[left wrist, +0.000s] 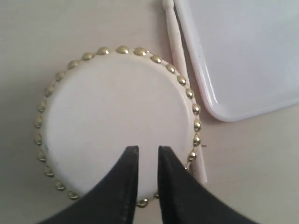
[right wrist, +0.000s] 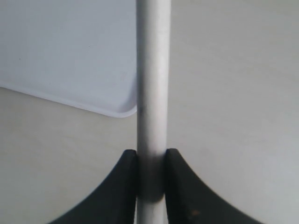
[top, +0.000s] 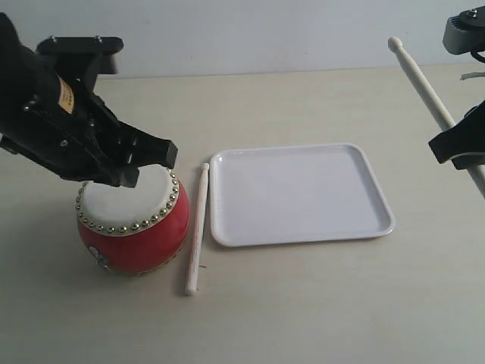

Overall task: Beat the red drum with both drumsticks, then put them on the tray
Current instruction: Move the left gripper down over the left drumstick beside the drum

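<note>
Fingers (left wrist: 124,182) of the left gripper (left wrist: 148,156) stand slightly parted with nothing between them, hovering over the cream skin of the glossy red barrel-shaped drum (left wrist: 117,116), which sits on the beige table (top: 303,311) near one side of the flat white plastic tray (top: 303,236). One pale wooden drumstick (top: 196,235) lies on the table between drum and tray, just beside the tray's rim and parallel to it. Beyond the tray's opposite side, the right gripper (right wrist: 152,158) clamps a second pale wooden drumstick (right wrist: 152,70), held tilted above the table with its rounded tip uppermost.
</note>
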{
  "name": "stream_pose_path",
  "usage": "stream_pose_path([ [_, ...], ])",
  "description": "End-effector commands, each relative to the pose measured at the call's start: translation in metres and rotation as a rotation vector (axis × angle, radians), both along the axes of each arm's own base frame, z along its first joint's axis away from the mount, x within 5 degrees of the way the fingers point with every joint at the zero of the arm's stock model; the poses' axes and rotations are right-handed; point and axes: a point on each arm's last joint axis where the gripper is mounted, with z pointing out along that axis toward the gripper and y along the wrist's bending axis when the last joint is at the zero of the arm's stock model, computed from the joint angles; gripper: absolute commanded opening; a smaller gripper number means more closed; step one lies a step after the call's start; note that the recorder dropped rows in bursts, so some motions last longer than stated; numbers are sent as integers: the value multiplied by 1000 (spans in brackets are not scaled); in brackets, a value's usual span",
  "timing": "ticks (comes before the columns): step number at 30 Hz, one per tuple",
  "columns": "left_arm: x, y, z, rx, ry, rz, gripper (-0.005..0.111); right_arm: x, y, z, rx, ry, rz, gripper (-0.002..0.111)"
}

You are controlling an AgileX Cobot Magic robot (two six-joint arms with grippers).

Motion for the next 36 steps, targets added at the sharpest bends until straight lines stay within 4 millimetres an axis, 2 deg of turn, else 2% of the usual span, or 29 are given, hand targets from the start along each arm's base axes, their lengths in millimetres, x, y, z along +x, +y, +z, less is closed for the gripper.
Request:
stream_pose_path([
  [1, 4, -11, 1, -73, 5, 27, 36, 2, 1, 4, 0, -32, 10, 0],
  [5, 6, -12, 4, -61, -46, -48, 36, 2, 1, 4, 0, -34, 10, 0],
  [11, 11, 3, 16, 30, -117, -67, 36, 1, 0, 3, -3, -21, 10, 0],
  [16, 16, 9, 33, 119, -129, -87, 25, 3, 1, 6, 3, -44, 10, 0],
  [18, 18, 8, 42, 117, -138, -87, 29, 7, 1, 11, -7, -75, 15, 0],
  [21, 18, 4, 49, 118, -158, -126, 47, 16, 1, 19, -25, -99, 20, 0],
  [24, 20, 2, 53, 125, -190, -168, 59, 26, 3, 21, -33, -99, 22, 0],
  [30, 22, 3, 61, 163, -216, -206, 59, 46, 8, 11, -45, -56, 24, 0],
  [36, 14, 7, 62, 182, -106, -181, 59, 48, 9, 7, -35, -39, 20, 0],
])
